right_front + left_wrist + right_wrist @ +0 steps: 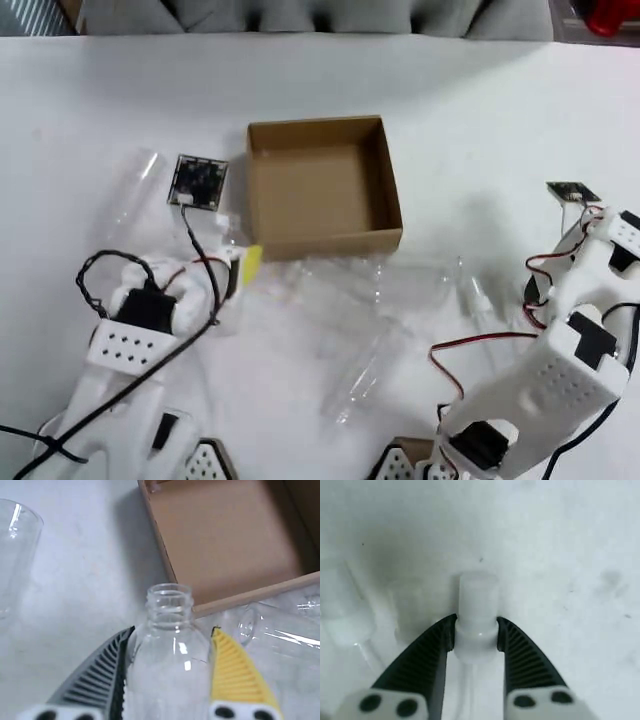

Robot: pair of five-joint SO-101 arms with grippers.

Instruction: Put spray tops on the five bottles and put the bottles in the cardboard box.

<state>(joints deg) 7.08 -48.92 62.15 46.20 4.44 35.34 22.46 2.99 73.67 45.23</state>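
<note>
The big white table (480, 90) had the cardboard box (320, 190) sitting on it, open at the top. Just in front of the box, some clear bottles (365, 375) lay on their sides, and one more bottle (135, 182) lay off to the left of the box. The left gripper (171, 630) was closed tight around another bottle (170, 602) with an open mouth, right by the box's front corner. The right gripper (476, 625) pinched a small white spray top (477, 592) between its two fingers, over the table and well away from the box
</note>
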